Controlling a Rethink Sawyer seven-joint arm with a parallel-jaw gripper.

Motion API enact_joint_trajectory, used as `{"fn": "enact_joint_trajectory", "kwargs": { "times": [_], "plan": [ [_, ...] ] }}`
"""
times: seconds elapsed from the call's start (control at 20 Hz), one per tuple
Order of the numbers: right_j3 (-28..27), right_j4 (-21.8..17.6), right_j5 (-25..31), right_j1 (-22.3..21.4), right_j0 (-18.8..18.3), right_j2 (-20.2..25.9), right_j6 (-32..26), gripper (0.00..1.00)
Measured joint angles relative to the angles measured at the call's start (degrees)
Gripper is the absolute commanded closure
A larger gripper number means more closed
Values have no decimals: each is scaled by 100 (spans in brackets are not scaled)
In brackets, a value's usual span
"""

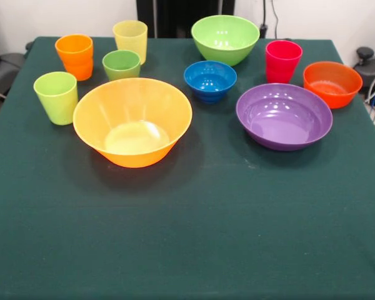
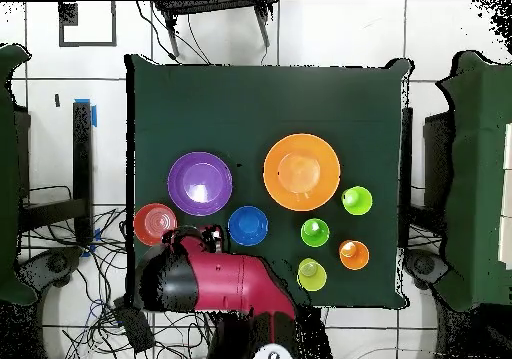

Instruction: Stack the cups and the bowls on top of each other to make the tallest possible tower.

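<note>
— Has any tower gone up yet?

— No. Every piece stands apart on the green table (image 1: 194, 237), open side up. The biggest is the orange bowl (image 1: 132, 122), glossy and wide-rimmed, sitting left of the table's middle in the front view.

— And the other bowls?

— The purple bowl (image 1: 284, 115) lies right of the middle, shallower and shiny. The red-orange bowl (image 1: 332, 84) sits beside it, nearer the right edge. The blue bowl (image 1: 210, 80) is small and deep, between the two big ones and closer to the far edge. The light green bowl (image 1: 225, 39) stands right at the far edge.

— The cups?

— Four cluster at the far left corner: the orange cup (image 1: 75, 56), which looks like two nested, the pale yellow cup (image 1: 130, 39), the green cup (image 1: 121, 64) and the lime cup (image 1: 56, 97), nearest the left edge. The red-pink cup (image 1: 282, 60) stands alone between the light green and red-orange bowls.

— The arm?

— From overhead, the red and black arm (image 2: 215, 280) hangs over the table's edge by the base. The gripper (image 2: 190, 237) is near the red-orange bowl; I cannot tell whether its jaws are apart.
</note>
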Motion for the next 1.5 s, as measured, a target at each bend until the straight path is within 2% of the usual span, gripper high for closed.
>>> {"fn": "enact_joint_trajectory", "kwargs": {
  "times": [0.4,0.85,1.5],
  "plan": [
    [-621,2,-94,914,-1,4,0,0],
    [-1055,2,-93,1446,-2,8,0,0],
    [-1758,-118,-93,1899,-14,-22,0,0]
  ]
}}
